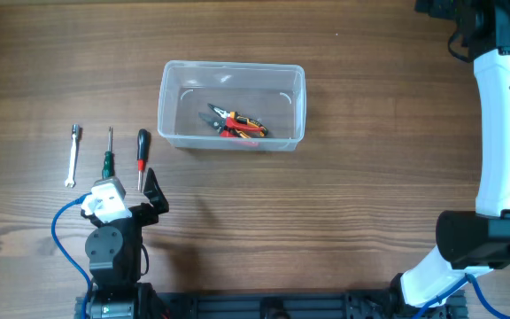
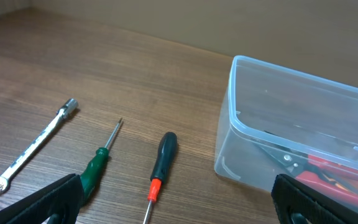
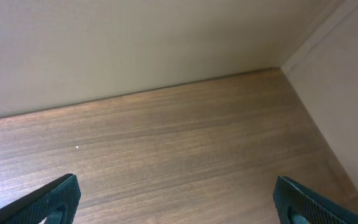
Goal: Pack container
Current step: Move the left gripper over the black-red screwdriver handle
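Note:
The container [image 1: 168,89] is a clear plastic tub at the table's middle back. Red and yellow pliers [image 1: 235,124] lie inside it. It also shows at the right of the left wrist view [image 2: 253,99], with the pliers [image 2: 328,173] seen through its wall. My left gripper [image 1: 129,197] is open and empty at the front left. In its wrist view the jaws [image 2: 179,211] spread wide just in front of a black and red screwdriver [image 2: 160,165]. My right gripper [image 3: 179,205] is open and empty over bare wood at the far right back [image 1: 467,22].
A small wrench [image 1: 73,156], a green-handled screwdriver [image 1: 108,152] and the black and red screwdriver [image 1: 142,158] lie side by side left of the tub. They also show in the left wrist view: wrench [image 2: 33,146], green screwdriver [image 2: 98,163]. A wall corner bounds the right wrist view.

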Robot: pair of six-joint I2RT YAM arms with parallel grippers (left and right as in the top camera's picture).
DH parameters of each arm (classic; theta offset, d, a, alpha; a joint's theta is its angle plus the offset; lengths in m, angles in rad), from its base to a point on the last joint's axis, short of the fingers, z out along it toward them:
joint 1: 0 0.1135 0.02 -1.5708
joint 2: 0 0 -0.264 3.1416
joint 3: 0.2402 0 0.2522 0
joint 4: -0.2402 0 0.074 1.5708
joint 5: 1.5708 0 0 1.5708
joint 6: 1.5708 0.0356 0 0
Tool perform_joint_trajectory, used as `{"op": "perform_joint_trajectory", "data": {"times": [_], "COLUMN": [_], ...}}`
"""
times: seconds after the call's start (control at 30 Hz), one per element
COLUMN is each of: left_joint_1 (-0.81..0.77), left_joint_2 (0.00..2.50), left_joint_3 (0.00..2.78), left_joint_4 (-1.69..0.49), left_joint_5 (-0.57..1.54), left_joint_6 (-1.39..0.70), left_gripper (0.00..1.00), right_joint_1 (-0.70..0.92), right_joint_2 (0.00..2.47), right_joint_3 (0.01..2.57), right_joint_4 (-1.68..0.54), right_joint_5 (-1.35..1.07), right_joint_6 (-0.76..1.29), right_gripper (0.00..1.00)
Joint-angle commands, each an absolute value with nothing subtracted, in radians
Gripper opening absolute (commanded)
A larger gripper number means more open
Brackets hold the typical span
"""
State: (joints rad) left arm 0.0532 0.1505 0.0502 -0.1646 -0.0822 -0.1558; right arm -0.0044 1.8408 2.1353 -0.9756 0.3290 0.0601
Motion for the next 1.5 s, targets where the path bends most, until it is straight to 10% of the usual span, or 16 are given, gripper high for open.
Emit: {"op": "perform_joint_trajectory", "data": {"times": [0.0,0.57,1.0,1.47], "left_joint_1": [0.049,0.065,0.175,0.175], "left_joint_2": [0.145,0.195,1.150,1.459], "left_joint_3": [0.049,0.192,1.112,1.169], "left_joint_4": [-0.166,-0.113,-0.662,-0.735], "left_joint_5": [-0.091,-0.097,-0.010,0.145], "left_joint_6": [-0.164,-0.232,-0.064,0.026], "left_gripper": [1.00,1.00,1.00,1.00], "right_joint_1": [-0.001,-0.001,-0.001,-0.001], "right_joint_2": [1.835,1.835,1.835,1.835], "right_joint_3": [2.139,2.139,2.139,2.139], "right_joint_4": [-0.970,-0.970,-0.970,-0.970], "right_joint_5": [0.316,0.316,0.316,0.316], "right_joint_6": [0.079,0.078,0.078,0.078], "right_gripper": [1.00,1.00,1.00,1.00]}}
